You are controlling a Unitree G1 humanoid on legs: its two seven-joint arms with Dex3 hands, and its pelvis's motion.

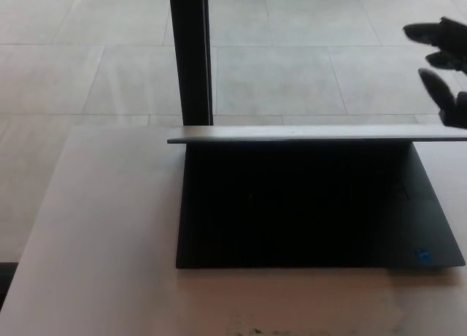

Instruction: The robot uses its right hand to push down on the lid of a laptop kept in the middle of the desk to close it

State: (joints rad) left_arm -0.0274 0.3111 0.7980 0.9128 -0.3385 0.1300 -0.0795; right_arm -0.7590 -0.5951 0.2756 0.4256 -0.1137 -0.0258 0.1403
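The right robot hand (445, 66) shows at the picture's right edge, fingers (423, 33) spread apart (holding nothing).

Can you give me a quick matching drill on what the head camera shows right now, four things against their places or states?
Things:
1. laptop lid
2. right hand
3. blue sticker
4. black post

Places or states:
A. at the base's near right corner
B. standing behind the desk, past the laptop's left end
C. raised, its edge towards the camera
D. fingers apart, in the picture's upper right, above the lid's right end

Pairs: 1-C, 2-D, 3-A, 4-B
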